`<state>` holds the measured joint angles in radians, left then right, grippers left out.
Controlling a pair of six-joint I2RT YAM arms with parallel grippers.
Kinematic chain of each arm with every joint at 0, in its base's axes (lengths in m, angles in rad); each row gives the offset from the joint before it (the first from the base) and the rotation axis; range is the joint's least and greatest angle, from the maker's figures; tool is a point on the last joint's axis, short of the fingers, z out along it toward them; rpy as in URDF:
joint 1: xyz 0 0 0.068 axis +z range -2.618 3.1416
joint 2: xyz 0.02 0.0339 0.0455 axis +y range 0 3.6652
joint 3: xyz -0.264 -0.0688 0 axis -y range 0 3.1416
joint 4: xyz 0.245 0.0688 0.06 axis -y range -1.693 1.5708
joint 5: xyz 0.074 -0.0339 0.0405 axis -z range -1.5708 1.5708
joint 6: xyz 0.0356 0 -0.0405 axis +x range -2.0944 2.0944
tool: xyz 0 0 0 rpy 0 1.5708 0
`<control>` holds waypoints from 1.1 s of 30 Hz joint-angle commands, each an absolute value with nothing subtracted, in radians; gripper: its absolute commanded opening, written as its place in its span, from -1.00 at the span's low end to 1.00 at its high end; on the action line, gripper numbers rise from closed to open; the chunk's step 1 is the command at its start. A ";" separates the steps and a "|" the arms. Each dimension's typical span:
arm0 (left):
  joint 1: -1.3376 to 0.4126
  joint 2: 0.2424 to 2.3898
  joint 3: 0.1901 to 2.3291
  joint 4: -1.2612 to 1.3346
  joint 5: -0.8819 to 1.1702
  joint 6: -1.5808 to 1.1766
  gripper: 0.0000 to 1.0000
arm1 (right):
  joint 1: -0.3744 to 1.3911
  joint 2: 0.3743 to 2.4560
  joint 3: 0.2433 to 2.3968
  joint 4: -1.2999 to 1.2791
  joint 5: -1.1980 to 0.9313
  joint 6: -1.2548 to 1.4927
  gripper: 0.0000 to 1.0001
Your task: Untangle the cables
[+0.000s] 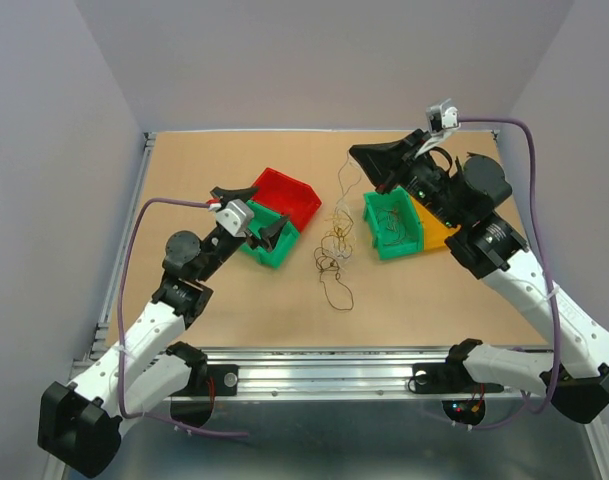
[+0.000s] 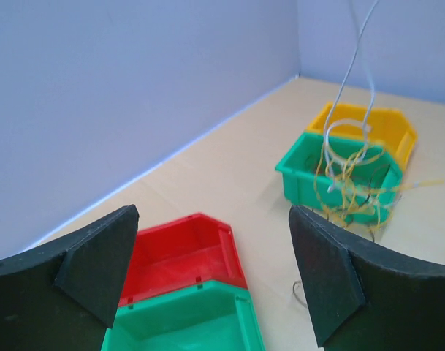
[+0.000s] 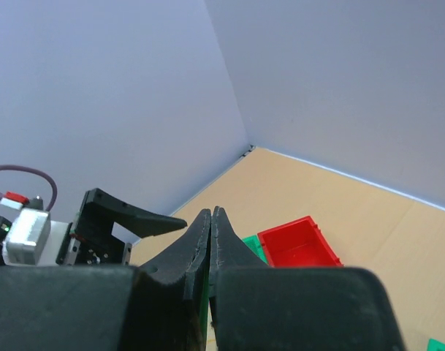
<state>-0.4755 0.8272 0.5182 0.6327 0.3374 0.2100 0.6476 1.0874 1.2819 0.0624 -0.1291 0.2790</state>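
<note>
The cables [image 1: 334, 240] are a loopy tangle of thin yellow, dark and whitish wires between the bins, with a dark loop [image 1: 336, 290] lying on the table. A whitish strand [image 1: 342, 180] rises to my right gripper [image 1: 356, 152], which is raised, shut, and pinching it. In the right wrist view the right gripper [image 3: 212, 216] has its jaws pressed together, and the wire is too thin to make out. My left gripper [image 1: 252, 212] is open and empty over the left green bin [image 1: 274, 248]. The left wrist view shows the hanging tangle [image 2: 350, 186] beyond my open left gripper [image 2: 211, 248].
A red bin [image 1: 289, 195] stands behind the left green bin. A second green bin [image 1: 394, 228] and a yellow bin [image 1: 439, 232] stand at the right under my right arm. Walls close in the table's back and sides.
</note>
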 commanded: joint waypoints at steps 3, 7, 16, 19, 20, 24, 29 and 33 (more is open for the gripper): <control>-0.472 0.868 0.633 0.767 0.480 0.075 0.92 | 0.643 1.114 1.336 0.144 -0.229 0.325 -0.99; -0.479 0.929 0.684 0.811 0.564 0.031 0.91 | 0.641 1.130 1.331 0.163 -0.227 0.337 -0.99; -0.566 1.127 0.799 0.861 0.586 0.035 0.76 | 0.643 1.144 1.344 0.190 -0.245 0.364 -0.99; -0.600 1.202 0.821 0.868 0.555 0.051 0.61 | 0.643 1.144 1.345 0.196 -0.244 0.368 -0.99; -0.609 1.236 0.822 0.876 0.539 0.057 0.60 | 0.641 1.146 1.348 0.198 -0.241 0.371 -0.99; -0.647 1.317 0.787 0.937 0.508 0.090 0.49 | 0.641 1.147 1.362 0.199 -0.239 0.380 -0.99; -0.655 1.428 0.769 0.939 0.434 0.120 0.05 | 0.643 1.149 1.407 0.202 -0.227 0.399 -0.99; -0.657 1.471 0.715 0.956 0.420 0.135 -0.02 | 0.641 1.150 1.515 0.209 -0.177 0.425 -0.99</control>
<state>-0.6544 1.4719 0.7498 0.8722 0.4519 0.1017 0.6476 1.1690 1.3643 0.1333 -0.2173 0.3916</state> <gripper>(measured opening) 0.501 0.019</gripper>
